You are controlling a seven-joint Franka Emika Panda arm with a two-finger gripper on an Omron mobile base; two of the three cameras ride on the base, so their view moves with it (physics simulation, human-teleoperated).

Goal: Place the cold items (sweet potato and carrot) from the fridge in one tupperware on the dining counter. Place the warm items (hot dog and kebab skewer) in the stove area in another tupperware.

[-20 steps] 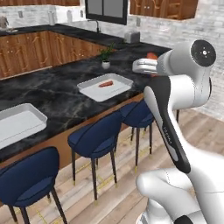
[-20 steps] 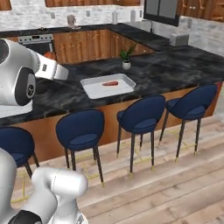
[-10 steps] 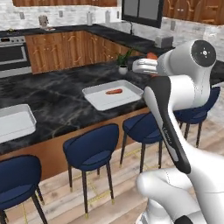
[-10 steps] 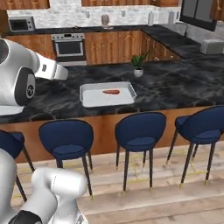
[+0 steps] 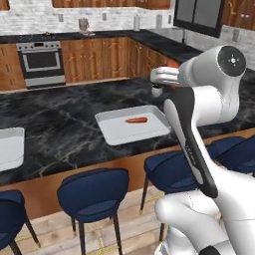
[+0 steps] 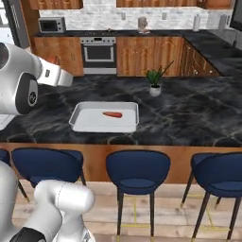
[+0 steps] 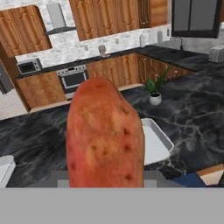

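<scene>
My gripper (image 5: 169, 69) is shut on the sweet potato (image 7: 105, 135), a reddish-brown tuber that stands close before the hand camera and hides the fingertips. A sliver of it shows orange behind the hand (image 5: 173, 63) (image 6: 52, 60). The hand hangs above the near part of the black dining counter (image 5: 60, 124). A white tupperware (image 5: 107, 117) (image 6: 78, 118) (image 7: 157, 140) lies on that counter with the carrot (image 5: 136, 120) (image 6: 112, 114) inside it. A second white tupperware (image 5: 10, 149) lies further left on the counter. The hot dog and kebab skewer are out of view.
Blue stools (image 5: 92, 196) (image 6: 137, 170) line the counter's near side. A small potted plant (image 6: 155, 82) (image 7: 154, 94) stands behind the tupperware. The stove (image 5: 41, 62) (image 6: 98, 52) and a microwave (image 6: 52, 24) sit along the back wall.
The whole scene has shifted as the base swung round, so the tupperware with the carrot now lies nearly straight ahead. My grip on the sweet potato is unchanged.
</scene>
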